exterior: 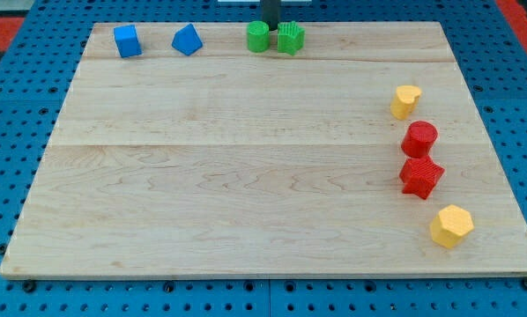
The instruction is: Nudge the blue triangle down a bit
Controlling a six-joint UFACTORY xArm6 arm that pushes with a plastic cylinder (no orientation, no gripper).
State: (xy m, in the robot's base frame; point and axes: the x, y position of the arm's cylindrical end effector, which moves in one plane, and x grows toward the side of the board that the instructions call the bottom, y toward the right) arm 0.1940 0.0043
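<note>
Camera view has the blue triangle (186, 40) at the far left, right of a blue cube (127, 40). My tip (271, 30), no claw on it, sits probably just behind two green blocks (276, 38).

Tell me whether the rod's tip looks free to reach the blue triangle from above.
Probably yes. My tip sits at the view's top between the two green blocks; the blue triangle lies to their left, with bare board between.
</note>
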